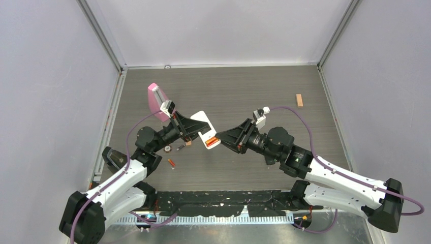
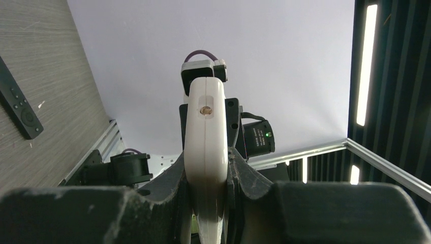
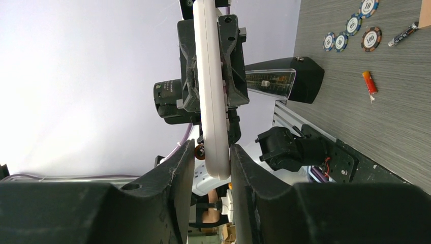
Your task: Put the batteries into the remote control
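Observation:
My left gripper [image 1: 192, 130] is shut on a white remote [image 1: 202, 123] and holds it above the table; the left wrist view shows it edge-on [image 2: 205, 127] between my left gripper's jaws [image 2: 207, 158]. An orange-red battery [image 1: 211, 142] sits at the remote's near end. My right gripper [image 1: 221, 137] meets that end. In the right wrist view my right gripper [image 3: 212, 147] is closing with the remote's tip [image 3: 209, 76] and the battery's end [image 3: 200, 151] between the fingers. Another battery [image 1: 172, 162] lies loose on the table, also seen in the right wrist view [image 3: 369, 82].
Several poker chips [image 3: 371, 38] and a thin dark cylinder [image 3: 404, 34] lie under the left arm. A black remote [image 2: 20, 109] lies on the table. A pink object [image 1: 155, 99] stands at the back left. A tan block [image 1: 299, 100] lies at the back right.

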`<state>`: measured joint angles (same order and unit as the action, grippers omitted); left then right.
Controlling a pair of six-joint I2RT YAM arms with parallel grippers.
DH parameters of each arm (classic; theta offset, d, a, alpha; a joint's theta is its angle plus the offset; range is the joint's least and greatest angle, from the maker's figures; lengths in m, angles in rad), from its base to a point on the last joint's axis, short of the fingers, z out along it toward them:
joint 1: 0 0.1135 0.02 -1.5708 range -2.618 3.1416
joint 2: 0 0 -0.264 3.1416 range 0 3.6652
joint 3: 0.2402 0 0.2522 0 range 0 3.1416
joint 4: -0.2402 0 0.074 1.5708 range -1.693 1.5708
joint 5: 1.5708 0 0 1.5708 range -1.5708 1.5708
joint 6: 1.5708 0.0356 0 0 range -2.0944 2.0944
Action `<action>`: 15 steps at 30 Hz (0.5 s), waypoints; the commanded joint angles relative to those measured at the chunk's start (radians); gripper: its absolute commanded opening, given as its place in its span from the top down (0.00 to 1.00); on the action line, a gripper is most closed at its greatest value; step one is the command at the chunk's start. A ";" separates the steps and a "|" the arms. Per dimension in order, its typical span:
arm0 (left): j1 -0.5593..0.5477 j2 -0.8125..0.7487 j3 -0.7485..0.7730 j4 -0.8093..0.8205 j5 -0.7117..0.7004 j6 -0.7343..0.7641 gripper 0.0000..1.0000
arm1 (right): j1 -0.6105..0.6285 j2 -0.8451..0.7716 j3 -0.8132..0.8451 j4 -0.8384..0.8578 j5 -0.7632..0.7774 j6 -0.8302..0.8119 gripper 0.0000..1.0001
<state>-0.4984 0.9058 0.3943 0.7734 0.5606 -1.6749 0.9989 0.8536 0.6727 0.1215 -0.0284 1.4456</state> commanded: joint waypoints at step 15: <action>-0.030 0.003 0.054 0.082 -0.043 0.012 1.00 | 0.004 0.055 -0.007 0.085 -0.050 -0.010 0.69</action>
<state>-0.4980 0.9062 0.3943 0.7734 0.5320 -1.6775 0.9955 0.8825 0.6682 0.1658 -0.0452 1.4429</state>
